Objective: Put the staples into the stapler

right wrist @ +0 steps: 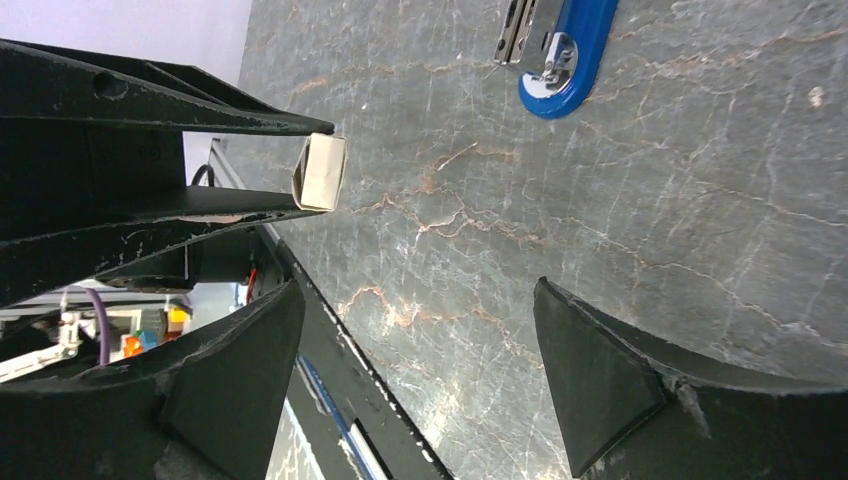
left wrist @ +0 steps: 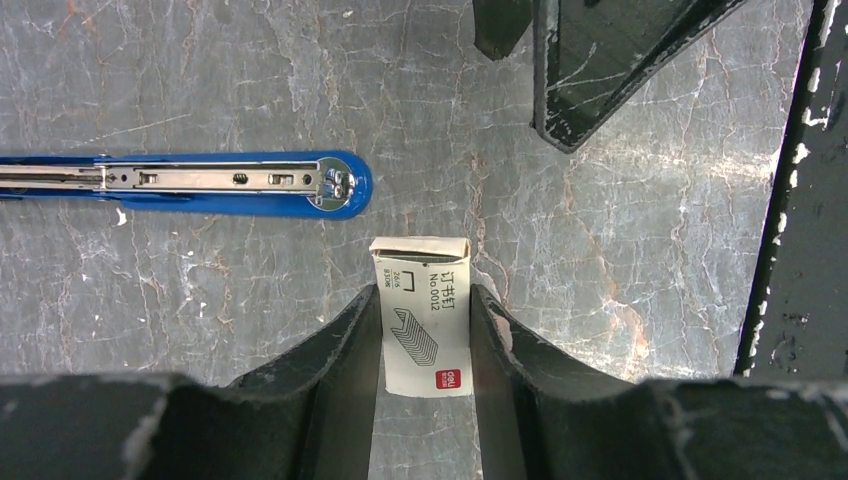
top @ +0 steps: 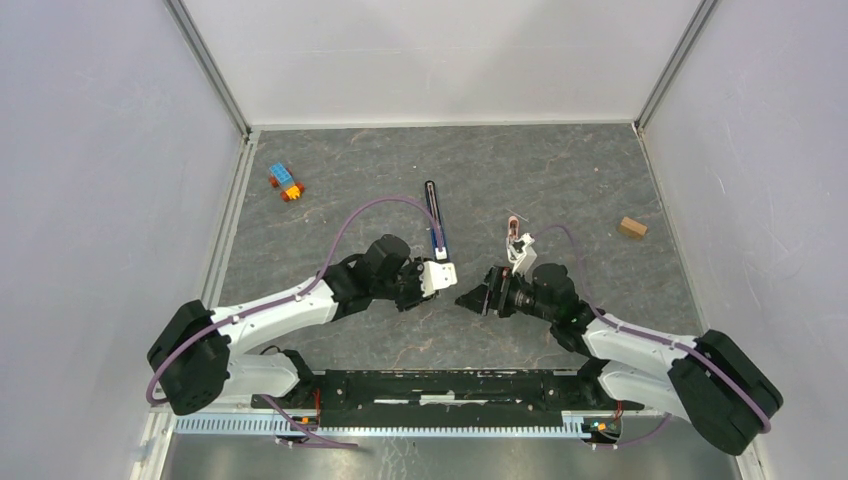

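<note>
A dark grey, marble-veined tabletop (top: 330,160) is enclosed on three sides by plain white panels (top: 440,50), which are joined at the corners by metal posts (top: 207,65). Soft, even light is cast throughout.

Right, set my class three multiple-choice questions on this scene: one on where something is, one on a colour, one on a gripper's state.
1. Where is the staple box?
A under the right gripper
B between the left gripper's fingers
C inside the stapler

2. What colour is the stapler?
A red
B green
C blue

3. How is the right gripper?
A open, empty
B shut on the stapler
C shut on the box

Answers:
1 B: the left gripper clamps the box on both sides.
2 C: blue casing surrounds the metal channel.
3 A: its fingers stand apart with nothing between them.
</note>
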{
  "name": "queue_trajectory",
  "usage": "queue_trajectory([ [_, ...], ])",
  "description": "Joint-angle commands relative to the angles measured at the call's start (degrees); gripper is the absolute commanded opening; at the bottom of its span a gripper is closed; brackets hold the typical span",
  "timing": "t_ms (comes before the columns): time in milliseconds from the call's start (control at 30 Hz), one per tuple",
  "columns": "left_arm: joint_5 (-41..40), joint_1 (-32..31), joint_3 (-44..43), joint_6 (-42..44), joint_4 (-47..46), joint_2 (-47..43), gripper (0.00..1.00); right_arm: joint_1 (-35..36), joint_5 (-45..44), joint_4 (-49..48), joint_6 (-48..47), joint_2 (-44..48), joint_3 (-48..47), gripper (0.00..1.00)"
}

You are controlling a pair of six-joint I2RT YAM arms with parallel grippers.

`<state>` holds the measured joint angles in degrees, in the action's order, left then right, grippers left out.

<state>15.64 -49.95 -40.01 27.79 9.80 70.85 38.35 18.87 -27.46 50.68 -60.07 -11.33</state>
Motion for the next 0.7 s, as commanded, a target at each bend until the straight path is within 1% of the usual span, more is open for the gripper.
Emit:
queue_trajectory([
  [0, 2.1, -0.3, 0.5, 3.3, -2.5, -1.1, 0.43, -0.2, 3.3, -8.9, 3.2, -3.7, -1.1, 0.90],
  [233, 3.0, -0.4, 0.7, 3.5, -2.7, -1.2, 0.43, -0.2, 5.4, -14.9, 6.2, -9.8, -2.3, 0.85],
  [500, 3.7, -0.4, 0.9, 4.1, -2.7, -1.2, 0.44, -0.2, 5.1, -15.6, 6.5, -13.7, -4.9, 0.77],
  [667, 3.6, -0.4, 1.0, 4.2, -2.6, -1.7, 0.44, -0.2, 5.1, -16.0, 6.8, -15.7, -6.1, 0.76],
])
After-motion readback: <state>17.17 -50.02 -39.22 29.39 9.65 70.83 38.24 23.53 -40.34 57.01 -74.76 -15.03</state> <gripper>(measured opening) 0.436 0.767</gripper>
